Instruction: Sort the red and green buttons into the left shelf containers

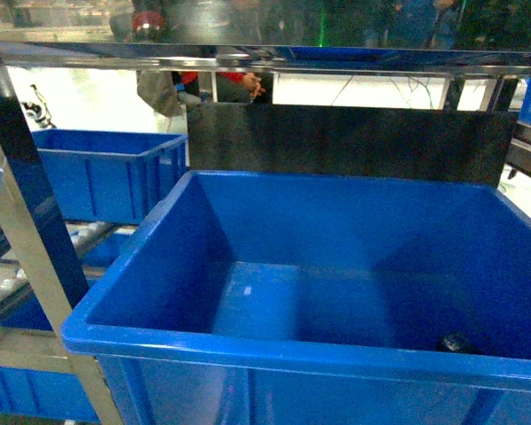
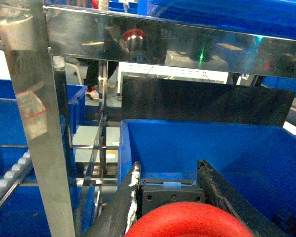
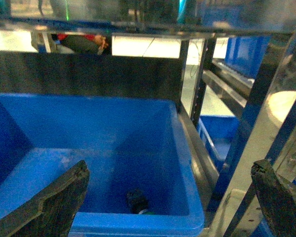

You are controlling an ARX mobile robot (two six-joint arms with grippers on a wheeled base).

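Note:
In the left wrist view my left gripper (image 2: pixel 168 167) is shut on the red button (image 2: pixel 187 223). Its red mushroom cap fills the bottom edge and its dark body (image 2: pixel 170 193) sits between the fingers (image 2: pixel 129 197). It hangs at the near left corner of a big blue container (image 2: pixel 212 143). My right gripper (image 3: pixel 171 167) is open and holds nothing, over the near right corner of the same container (image 3: pixel 138 223). A small dark button with a hint of green (image 3: pixel 138 201) lies on that bin's floor and also shows from the head camera (image 1: pixel 456 343). Neither gripper shows in the head view.
The left shelf's steel upright (image 1: pixel 31 239) and top rail (image 1: pixel 265 57) frame the big bin (image 1: pixel 248 345). A second blue bin (image 1: pixel 106 173) sits further left on white rollers (image 1: pixel 4 279). A dark panel (image 1: pixel 354 142) stands behind. More steel uprights (image 3: pixel 251 143) rise at the right.

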